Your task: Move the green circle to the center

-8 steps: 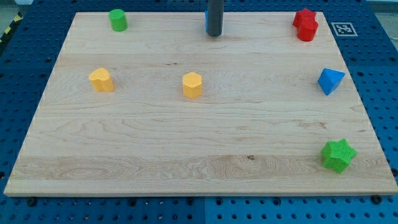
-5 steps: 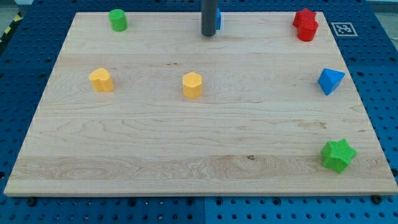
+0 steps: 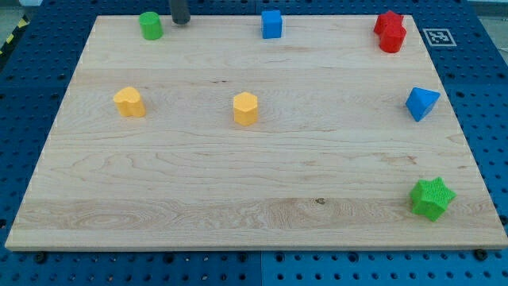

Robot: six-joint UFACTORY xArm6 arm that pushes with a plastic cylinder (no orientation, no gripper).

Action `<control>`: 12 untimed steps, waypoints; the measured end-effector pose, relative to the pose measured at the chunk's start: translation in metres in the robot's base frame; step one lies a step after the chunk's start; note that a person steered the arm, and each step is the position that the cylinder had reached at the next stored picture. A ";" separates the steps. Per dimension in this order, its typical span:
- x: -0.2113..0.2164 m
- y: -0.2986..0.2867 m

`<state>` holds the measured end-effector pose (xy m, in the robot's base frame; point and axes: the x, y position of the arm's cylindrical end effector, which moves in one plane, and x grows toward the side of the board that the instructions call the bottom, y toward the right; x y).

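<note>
My tip (image 3: 181, 22) sat just right of green circle (image 3: 151, 25) (no hand here, just a rod), needed to get behind its top-left & push diag toward worktop (image 3: 317, 175) center.

1. The board (image 3: 262, 183) is pale wood with visible grain lines and a few small dark knots; its surface looks smooth and matt.
2. The green circle (image 3: 151, 25), blue cube (image 3: 272, 24), blue triangle (image 3: 421, 103) and the two yellow blocks (image 3: 129, 102) (image 3: 246, 108) look like matt plastic with solid, even colour.
3. The green star (image 3: 432, 198) and the red blocks (image 3: 390, 32) show a finely ridged, rougher-looking surface.
4. My tip (image 3: 181, 22) ends a dark grey rod with a dull, smooth finish.
5. The blue base (image 3: 484, 87) under the board is a perforated panel, evenly dotted with holes, with a slight sheen.
6. A white printed marker (image 3: 438, 36) lies flat on it, looking like paper.
</note>
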<state>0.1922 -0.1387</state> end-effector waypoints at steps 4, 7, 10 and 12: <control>-0.001 -0.108; 0.004 -0.084; 0.021 -0.043; 0.041 -0.035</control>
<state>0.2333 -0.1741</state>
